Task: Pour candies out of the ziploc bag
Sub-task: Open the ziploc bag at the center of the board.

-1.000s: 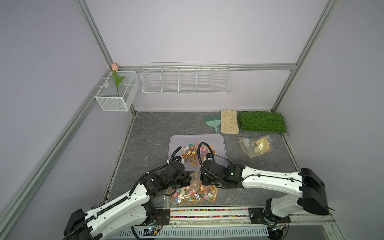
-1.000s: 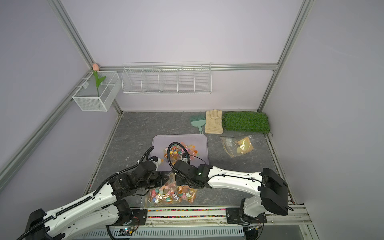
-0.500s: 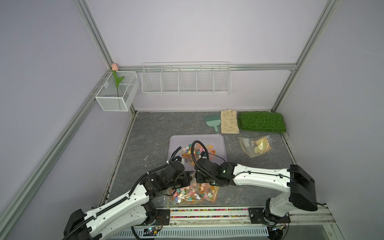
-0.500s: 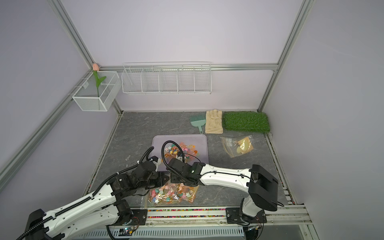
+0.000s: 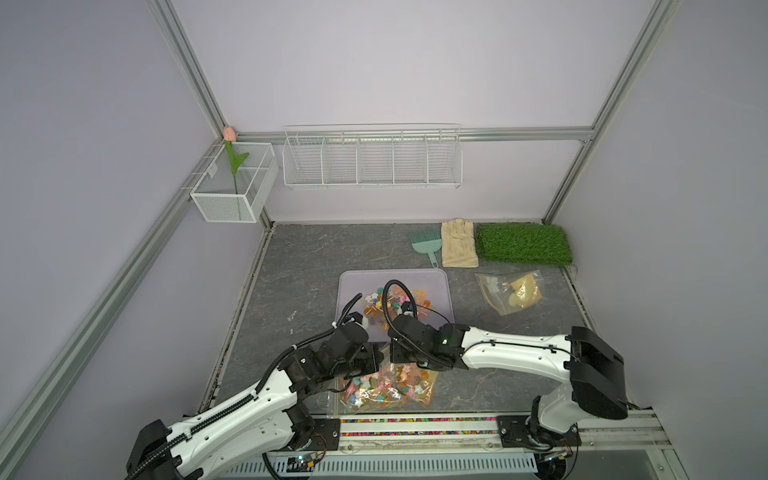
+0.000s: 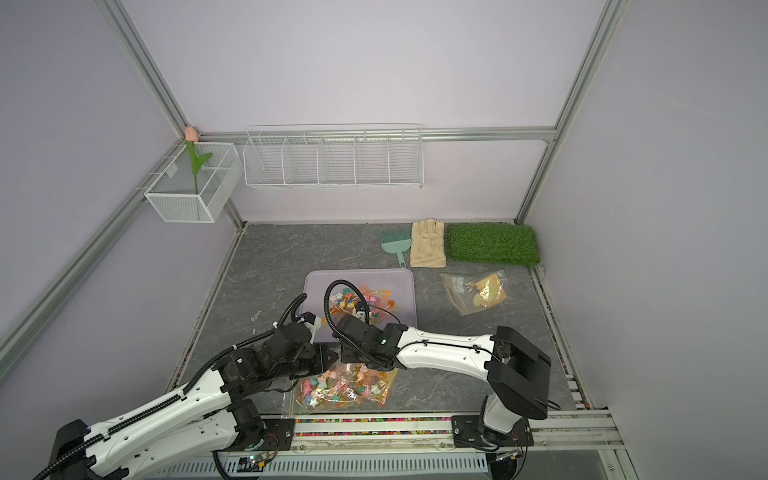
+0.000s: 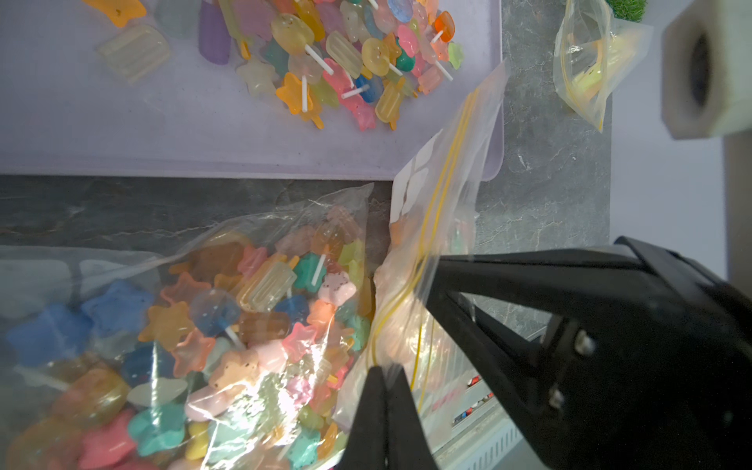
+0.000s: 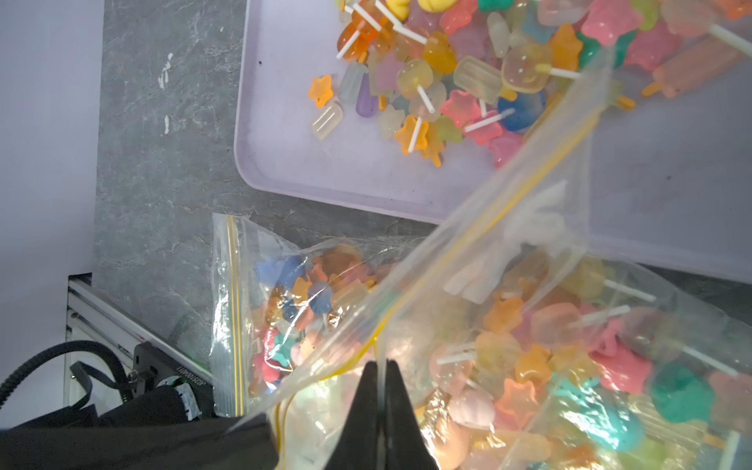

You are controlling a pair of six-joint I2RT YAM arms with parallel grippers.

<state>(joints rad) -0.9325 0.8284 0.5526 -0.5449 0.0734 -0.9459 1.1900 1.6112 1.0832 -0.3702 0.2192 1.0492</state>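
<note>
Now that the right arm has swung in beside the left arm, both top views show them meeting over the bag (image 5: 388, 388) on the counter (image 5: 299, 270), just robot-side of the tray (image 5: 353, 286). Left wrist view: the left jaws are closed, pinching film at the bag's yellow-striped mouth. Right wrist view: the right jaws, apart a moment ago, are now clamped on the clear rim. Some candies (image 8: 413, 134) lie on the tray, but most remain bagged. With both sides held, lifting and tipping looks possible.
</note>
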